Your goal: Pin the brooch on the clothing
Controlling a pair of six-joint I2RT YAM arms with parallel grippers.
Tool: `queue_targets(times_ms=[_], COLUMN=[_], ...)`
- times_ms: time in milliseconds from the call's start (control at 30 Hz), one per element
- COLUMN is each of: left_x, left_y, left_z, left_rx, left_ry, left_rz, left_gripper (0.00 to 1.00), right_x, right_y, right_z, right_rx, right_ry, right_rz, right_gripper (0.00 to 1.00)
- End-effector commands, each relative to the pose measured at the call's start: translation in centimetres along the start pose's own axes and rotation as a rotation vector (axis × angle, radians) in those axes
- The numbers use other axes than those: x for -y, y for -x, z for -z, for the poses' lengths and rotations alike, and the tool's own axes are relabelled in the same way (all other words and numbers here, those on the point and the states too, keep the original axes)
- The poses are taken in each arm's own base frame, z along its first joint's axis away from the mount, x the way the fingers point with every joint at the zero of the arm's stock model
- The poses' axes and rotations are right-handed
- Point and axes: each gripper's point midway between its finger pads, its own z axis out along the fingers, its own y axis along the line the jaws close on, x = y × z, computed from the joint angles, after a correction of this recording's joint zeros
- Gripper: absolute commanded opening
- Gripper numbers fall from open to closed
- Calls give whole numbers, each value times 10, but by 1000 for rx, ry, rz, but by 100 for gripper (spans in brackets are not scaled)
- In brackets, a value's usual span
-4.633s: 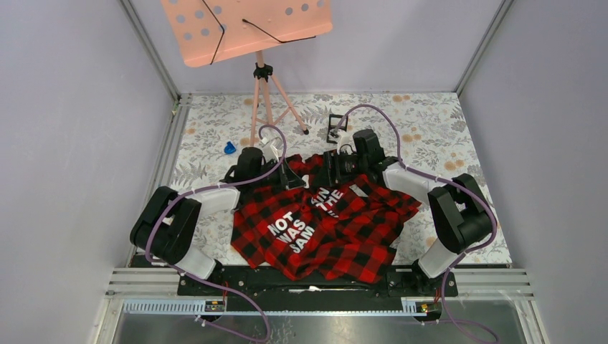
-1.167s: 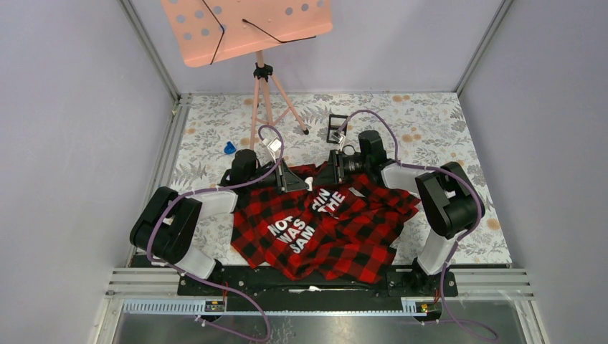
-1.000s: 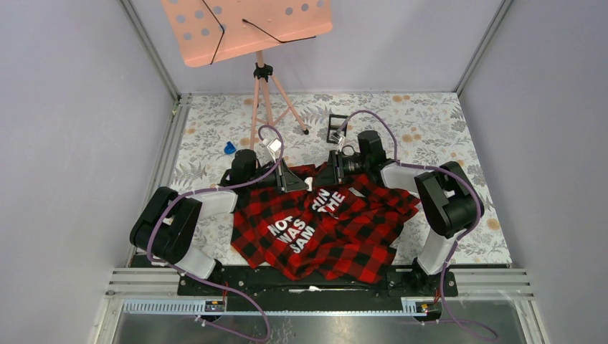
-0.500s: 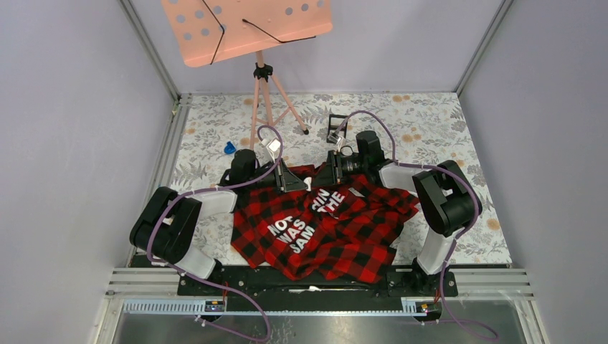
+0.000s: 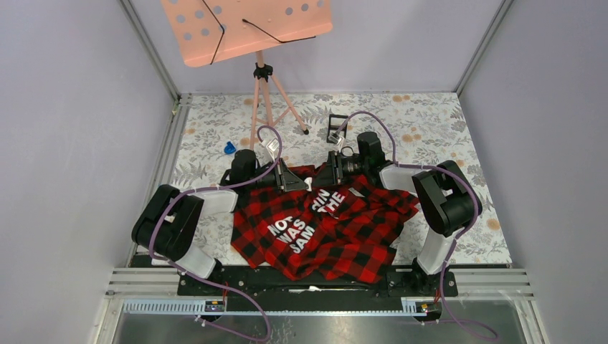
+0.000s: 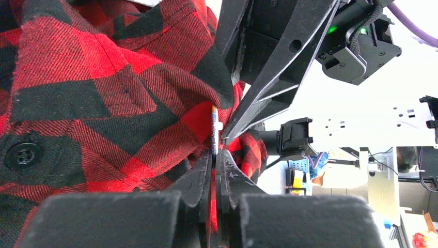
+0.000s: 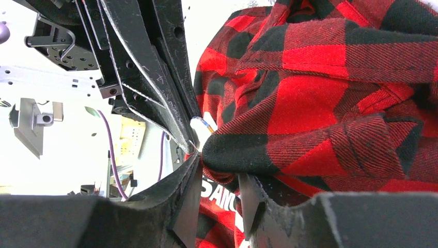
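Counts: 1 flannel shirt (image 5: 323,240), 1 brooch (image 6: 214,129), 2 grippers. The left gripper (image 6: 216,155) has its jaws almost closed, brooch pinched edge-on at the tips. The right gripper (image 7: 219,168) has its jaws partly open around a shirt fold right at the left tips, brooch touching that fold. Brooch face and pin hidden; piercing unclear.

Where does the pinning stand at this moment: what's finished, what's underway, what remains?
Done: the tiny pale button badge is already lifted, pinched edge-on in the left hand. In hand: the right hand is partly open at a raised fold of the red-and-black check flannel shirt, and the badge sits right against that fold. Left: no pin visibly passes through the cloth, so piercing, fastening and letting go remain.
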Motion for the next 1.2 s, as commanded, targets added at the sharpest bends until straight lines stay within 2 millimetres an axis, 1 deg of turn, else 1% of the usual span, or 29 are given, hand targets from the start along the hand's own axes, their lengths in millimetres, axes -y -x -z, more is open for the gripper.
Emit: queue_targets(times_ms=[0,200,333,800,933,1167], left_x=[32,32,32,35,36,38], left_y=[9,8,9,10,9,5], left_z=[-1,0,-1,0,0,3], left_rx=[6,4,6,5,-1,-21], left_ry=[-127,-127,-128,-139,-144,-156], left_rz=[-89,-85,-78,-75,-81,-124], left_gripper=[0,0,0,0,0,0], right_x=[-15,-15,-16,-14,-11,-8], right_y=[-2,-3,-3,1,1,0], right_z=[-3,-3,-3,-4,-5,-7], right_rx=[-10,-8,-9,7,6,-11], right_ry=[54,60,66,51,39,49], right_rz=[51,47,47,45,37,15], right_gripper=[39,39,41,41,37,26])
